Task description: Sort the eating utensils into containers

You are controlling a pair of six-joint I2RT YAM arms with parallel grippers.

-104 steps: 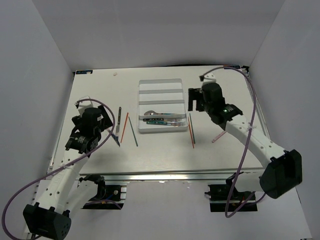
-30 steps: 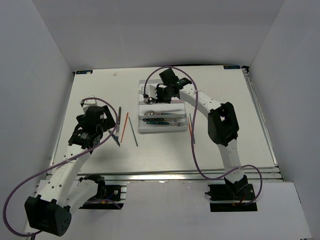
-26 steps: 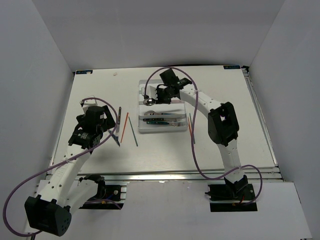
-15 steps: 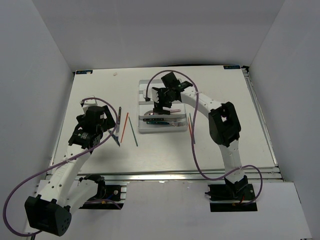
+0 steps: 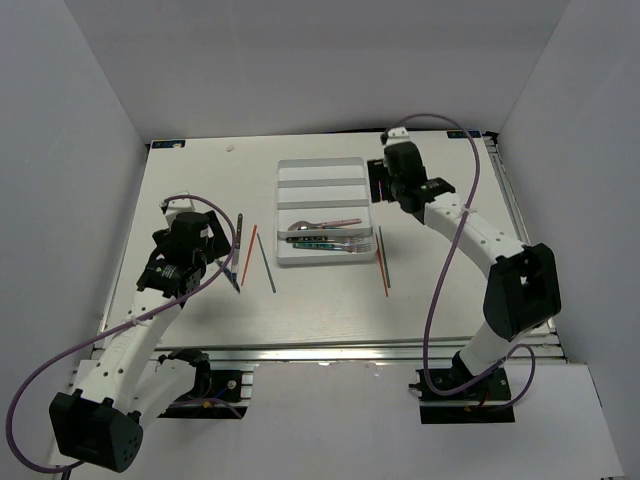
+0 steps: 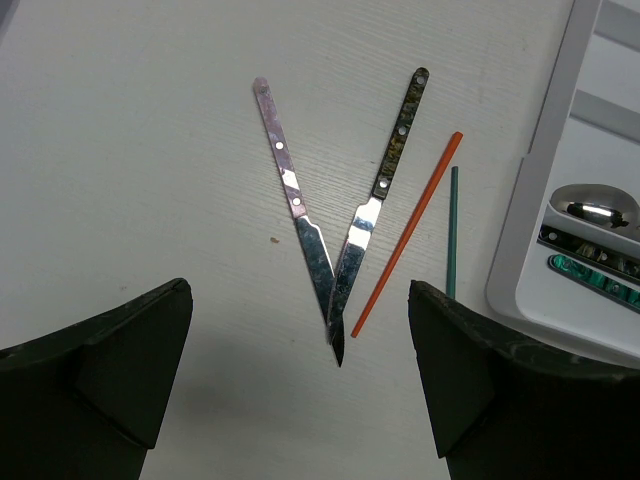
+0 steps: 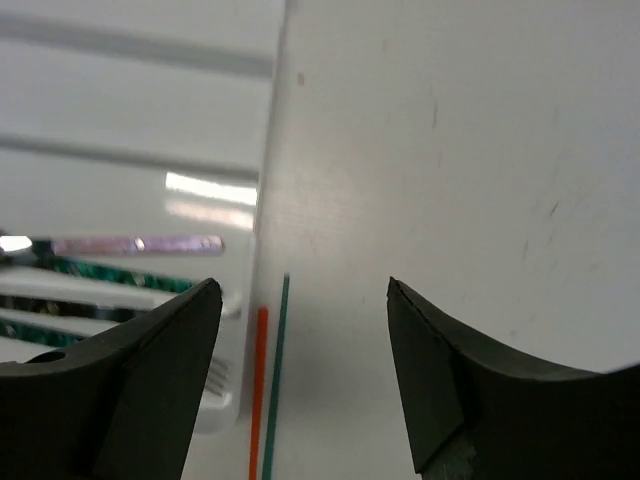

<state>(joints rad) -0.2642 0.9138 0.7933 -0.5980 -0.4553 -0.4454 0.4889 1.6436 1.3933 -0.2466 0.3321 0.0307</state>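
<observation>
Left claw [image 6: 300, 300] wide open, holding nothing, above the surface [image 6: 120, 150]. Under me: pink-handled knife [image 6: 290, 190] and dark-handled knife [image 6: 385, 175], blade tips meeting in a V. Just beside them lie an orange chopstick [image 6: 408, 232] and a teal chopstick [image 6: 452, 230], then the white tray [image 6: 532, 200]. Right claw [image 7: 300, 290] also wide, holding nothing, at the tray's right rim, over a second orange chopstick [image 7: 258, 390] and a second teal chopstick [image 7: 277, 370]. In the tray's nearer compartments: pink-handled piece [image 7: 135, 244], spoon [image 6: 590, 205], fork [image 5: 355, 243].

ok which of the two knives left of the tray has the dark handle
The knife beside the orange chopstick: its handle is dark and mottled, while the other knife has a pale pinkish-purple one.
</observation>
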